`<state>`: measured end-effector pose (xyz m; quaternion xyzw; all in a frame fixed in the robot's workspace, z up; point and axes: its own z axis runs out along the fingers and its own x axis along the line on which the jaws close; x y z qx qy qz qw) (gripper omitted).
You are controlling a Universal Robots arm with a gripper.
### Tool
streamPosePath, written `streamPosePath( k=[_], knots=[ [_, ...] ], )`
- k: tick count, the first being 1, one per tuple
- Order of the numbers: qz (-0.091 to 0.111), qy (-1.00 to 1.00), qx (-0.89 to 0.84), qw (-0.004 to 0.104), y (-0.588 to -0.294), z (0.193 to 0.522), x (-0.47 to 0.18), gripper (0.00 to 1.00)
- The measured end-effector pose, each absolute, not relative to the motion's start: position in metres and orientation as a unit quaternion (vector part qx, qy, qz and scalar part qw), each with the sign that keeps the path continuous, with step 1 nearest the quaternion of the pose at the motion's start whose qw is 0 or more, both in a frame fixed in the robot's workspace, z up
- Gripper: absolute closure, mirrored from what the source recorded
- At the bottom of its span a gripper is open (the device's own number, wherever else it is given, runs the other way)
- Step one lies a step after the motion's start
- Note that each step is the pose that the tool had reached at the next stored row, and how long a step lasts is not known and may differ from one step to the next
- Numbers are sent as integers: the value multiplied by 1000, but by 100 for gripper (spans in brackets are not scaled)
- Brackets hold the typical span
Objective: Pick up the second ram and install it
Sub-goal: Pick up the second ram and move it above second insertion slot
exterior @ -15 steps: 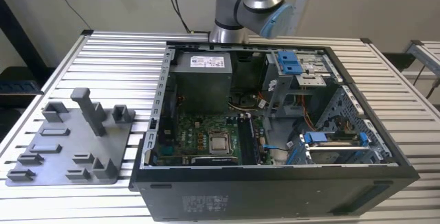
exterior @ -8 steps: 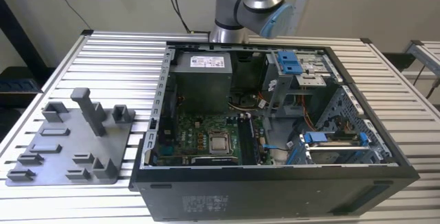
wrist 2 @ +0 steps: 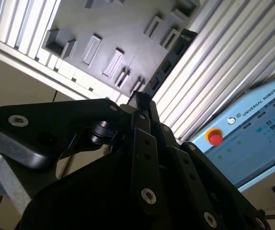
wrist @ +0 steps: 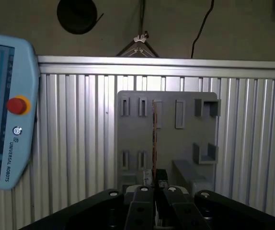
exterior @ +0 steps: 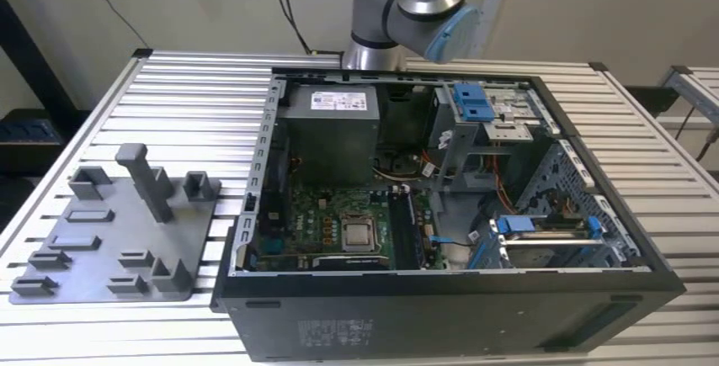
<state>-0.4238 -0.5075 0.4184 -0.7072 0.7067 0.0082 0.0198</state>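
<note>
tool (wrist: 154, 188) clamping second ram (wrist: 153, 139) edge-on, over grey tray (wrist: 185, 143)

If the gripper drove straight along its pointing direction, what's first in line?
Likely the grey tray, which lies beyond the second ram held edge-on in the gripper; the ram's tip would touch first. Depth is unclear.

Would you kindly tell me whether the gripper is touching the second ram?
Touching. In the second wrist view the gripper is shut on the middle of the second ram, which juts out from between its fingertips.
</note>
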Motion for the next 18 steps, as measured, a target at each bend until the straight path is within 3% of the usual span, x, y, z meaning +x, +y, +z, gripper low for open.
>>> streamPosePath(
  k=[18],
  knots=[
    [9, 707, -707, 19, -508, 425, -401, 86]
  ],
)
